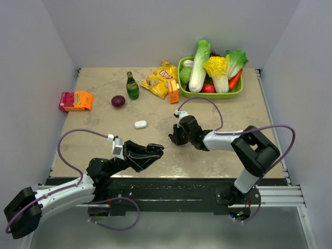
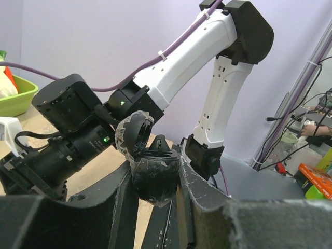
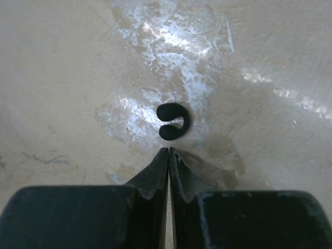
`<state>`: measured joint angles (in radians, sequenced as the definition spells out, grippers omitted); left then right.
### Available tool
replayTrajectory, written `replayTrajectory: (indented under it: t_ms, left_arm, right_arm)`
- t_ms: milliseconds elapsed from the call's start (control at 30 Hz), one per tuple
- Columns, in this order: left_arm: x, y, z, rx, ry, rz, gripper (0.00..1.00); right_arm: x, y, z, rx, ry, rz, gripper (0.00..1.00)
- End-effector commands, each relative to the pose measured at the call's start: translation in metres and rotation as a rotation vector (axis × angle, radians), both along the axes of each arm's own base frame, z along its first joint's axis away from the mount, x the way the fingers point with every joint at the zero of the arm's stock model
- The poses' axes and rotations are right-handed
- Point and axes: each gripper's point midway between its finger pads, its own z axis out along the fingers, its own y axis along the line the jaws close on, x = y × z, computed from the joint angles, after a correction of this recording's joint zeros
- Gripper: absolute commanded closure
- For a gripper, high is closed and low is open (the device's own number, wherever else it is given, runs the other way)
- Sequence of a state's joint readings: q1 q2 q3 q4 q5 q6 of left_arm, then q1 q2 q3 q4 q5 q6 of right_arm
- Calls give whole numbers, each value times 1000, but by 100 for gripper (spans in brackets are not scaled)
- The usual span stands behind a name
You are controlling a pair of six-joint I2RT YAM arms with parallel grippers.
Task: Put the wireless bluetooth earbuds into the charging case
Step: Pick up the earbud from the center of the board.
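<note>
While the left jaws clamp the open charging case (image 2: 154, 176), the right jaws are pinched shut, black earbud (image 3: 173, 122) on the surface (image 3: 62, 78) at their twelve o'clock; they should part before straddling it.

A black earbud (image 3: 183, 120) lies on the glossy tabletop (image 3: 78, 78) just beyond the closed pincer (image 3: 169, 151).
</note>
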<state>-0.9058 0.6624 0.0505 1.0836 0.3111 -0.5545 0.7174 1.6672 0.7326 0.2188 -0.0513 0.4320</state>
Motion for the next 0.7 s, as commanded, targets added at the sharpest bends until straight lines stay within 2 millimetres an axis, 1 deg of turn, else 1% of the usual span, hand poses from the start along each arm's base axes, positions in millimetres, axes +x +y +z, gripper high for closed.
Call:
replayTrajectory:
  t_ms: [0,133,233,333,500,567,667]
  left_arm:
    - [-9,7,-39,48,6,-11,100]
    - [-9,7,-40,54,8,-8,100]
    - [-9,7,-40,52,7,-10,100]
    - [-10,7,-40,53,7,-12,100]
    - [-9,7,-42,57,8,-9,100]
    - [-10,7,-42,59,7,-13,100]
    - [-11,8,-44,58,10,-15,100]
  right_arm:
    - [19,24,23,77,-68,11,95]
    - [25,22,15,53,-60,-22,100]
    - [28,17,7,26,-49,-49,100]
    - [32,7,1,-15,-53,-92,100]
    - [42,-4,0,-33,-69,-146,100]
    - [49,-9,2,-35,-75,-173,100]
    - [58,-17,1,-50,-70,-207,94]
